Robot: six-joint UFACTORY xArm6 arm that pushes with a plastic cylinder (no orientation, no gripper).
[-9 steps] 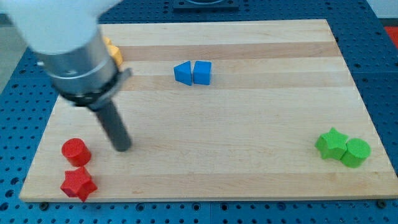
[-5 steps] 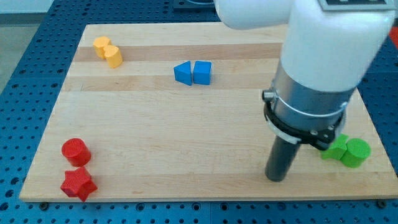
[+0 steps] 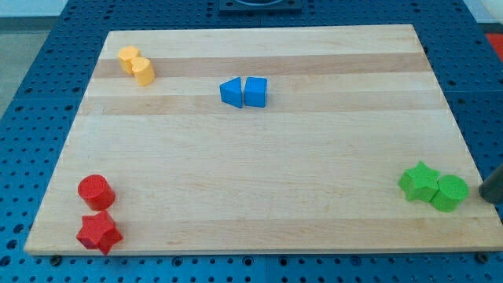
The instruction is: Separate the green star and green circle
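The green star (image 3: 419, 181) and the green circle (image 3: 450, 192) sit touching each other near the board's lower right corner, the star to the left. My tip (image 3: 488, 196) shows as a dark rod end at the view's right edge, just right of the green circle, a small gap apart.
A red circle (image 3: 96, 191) and a red star (image 3: 98, 232) sit at the lower left. Two yellow blocks (image 3: 136, 65) sit at the upper left. A blue triangle (image 3: 231, 92) and a blue cube (image 3: 255, 91) touch near the top middle. The wooden board (image 3: 267, 157) lies on a blue pegboard.
The arm has swept from the board's left across to the right and now is almost out of view; only the rod end shows right of the green circle. No block has moved.
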